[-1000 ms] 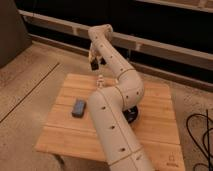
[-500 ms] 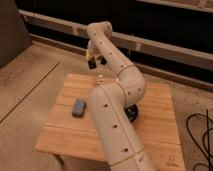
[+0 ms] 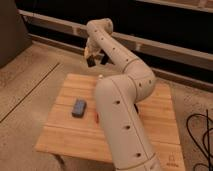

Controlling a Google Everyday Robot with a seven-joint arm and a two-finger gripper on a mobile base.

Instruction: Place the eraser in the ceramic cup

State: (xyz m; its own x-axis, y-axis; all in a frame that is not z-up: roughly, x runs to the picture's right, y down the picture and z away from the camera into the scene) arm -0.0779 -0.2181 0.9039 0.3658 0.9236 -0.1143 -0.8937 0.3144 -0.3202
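Observation:
My gripper (image 3: 93, 60) hangs in the air above the far edge of the wooden table (image 3: 65, 135). It holds nothing between its fingers. Just below it, a small cream-white object (image 3: 100, 76) peeks out beside my arm on the table's far part. It looks like the ceramic cup, and my arm hides most of it. The gripper is above and a little left of it, not touching it.
A flat blue-grey block (image 3: 79, 107) lies left of the middle of the table. A small red item (image 3: 96, 118) lies by my arm. My arm (image 3: 125, 115) covers the table's middle. Black cables (image 3: 202, 132) lie on the floor at right.
The gripper has risen slightly and drifted a little left. Nothing on the table has moved.

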